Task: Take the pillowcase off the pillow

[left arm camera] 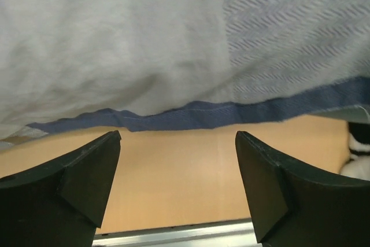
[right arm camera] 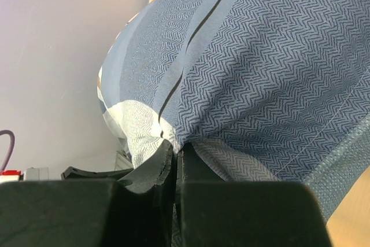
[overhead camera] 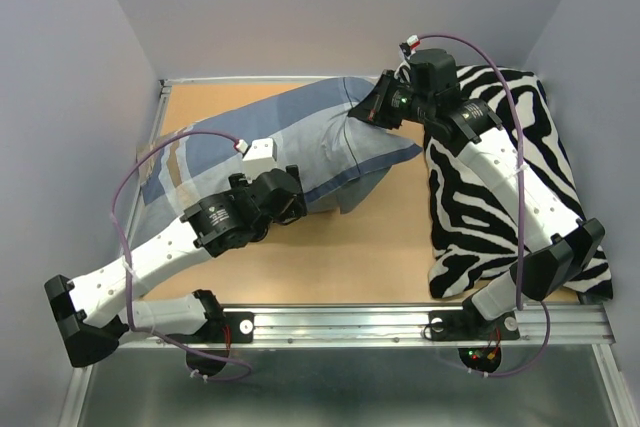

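Tan wooden tabletop [overhead camera: 385, 247] carries the soft blue-grey block-patterned pillowcase [overhead camera: 300, 137], bulging at upper centre-left. We see our right gripper [right arm camera: 175, 150] pinching its fabric at the right end. Our left gripper [left arm camera: 178, 137] gapes just short of its hem. A black-and-white zebra-striped cushion [overhead camera: 500, 187] lies at right.

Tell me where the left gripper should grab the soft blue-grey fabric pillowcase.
Grip the dark-blue stitched hem of the pillowcase, coming in from the near side: it's a thin free edge lifted off the tan table, facing the open left gripper.

Zebra-striped cushion [overhead camera: 500, 177] on wooden table [overhead camera: 380, 247], right side
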Robot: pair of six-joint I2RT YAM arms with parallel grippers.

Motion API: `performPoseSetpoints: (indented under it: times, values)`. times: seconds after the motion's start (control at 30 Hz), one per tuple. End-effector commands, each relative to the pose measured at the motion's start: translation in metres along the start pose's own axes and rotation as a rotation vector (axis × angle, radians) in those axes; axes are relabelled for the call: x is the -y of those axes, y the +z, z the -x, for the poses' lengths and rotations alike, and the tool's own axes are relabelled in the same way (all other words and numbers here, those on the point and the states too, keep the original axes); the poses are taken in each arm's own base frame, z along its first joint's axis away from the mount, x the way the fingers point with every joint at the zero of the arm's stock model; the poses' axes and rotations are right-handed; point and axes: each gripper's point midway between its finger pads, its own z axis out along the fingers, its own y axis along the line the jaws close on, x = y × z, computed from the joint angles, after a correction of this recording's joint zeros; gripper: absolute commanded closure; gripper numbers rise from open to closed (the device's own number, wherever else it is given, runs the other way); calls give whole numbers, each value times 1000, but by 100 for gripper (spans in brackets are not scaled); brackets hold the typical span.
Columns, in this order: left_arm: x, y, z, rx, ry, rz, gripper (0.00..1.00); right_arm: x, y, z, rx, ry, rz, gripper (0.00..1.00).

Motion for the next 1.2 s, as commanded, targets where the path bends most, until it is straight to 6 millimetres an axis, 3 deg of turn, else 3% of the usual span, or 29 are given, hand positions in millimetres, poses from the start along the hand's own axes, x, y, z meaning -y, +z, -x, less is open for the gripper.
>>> performPoseSetpoints:
  times: [0.0,0.23,0.33,0.4,0.47,0.5,0.57,0.67,0.77,0.8,0.87,0.93,0.97,1.0,1.03,1.1,1.13,1.17]
  values:
    - [-26,4,21,144,-74,154,5,-57,-29,45,166,-71,161,99]
    - [-34,26,24,205,-107,231,3,-55,-34,41,162,-71,159,99]
    - [-43,29,41,264,-137,263,3,-56,-39,40,164,-71,163,99]
    - [-48,32,57,311,-174,259,10,-55,-42,38,164,-67,161,100]
    - [-53,37,70,343,-156,248,30,-57,-49,38,173,-70,169,100]
    - [-61,38,76,342,-139,253,58,-57,-53,37,176,-70,170,100]
    - [-60,37,85,361,-130,241,96,-56,-56,35,176,-73,168,99]
    - [-55,26,101,376,-97,221,100,-49,-59,32,186,-91,145,100]
    - [-41,-1,121,394,-83,148,100,-42,-60,36,208,-110,108,99]
    - [-34,-23,139,431,-106,101,100,-40,-61,40,223,-127,87,99]
    - [-23,-44,144,417,-60,73,100,-36,-59,44,237,-148,56,99]
    - [-17,-67,162,444,-35,82,100,-24,-52,50,247,-171,-5,99]
    - [-5,-90,184,473,-37,54,100,-26,-53,56,259,-191,-13,100]
    - [0,-103,198,491,-24,42,100,-16,-40,56,248,-192,-50,99]
    - [4,-136,231,554,-79,-7,100,-11,-34,57,245,-197,-69,99]
    - [28,-137,250,562,-41,-39,100,7,-15,53,220,-214,-126,99]
    - [35,-139,260,574,9,-38,100,29,8,46,186,-214,-188,100]
    - [40,-155,281,615,-22,-66,100,44,24,37,149,-215,-220,99]
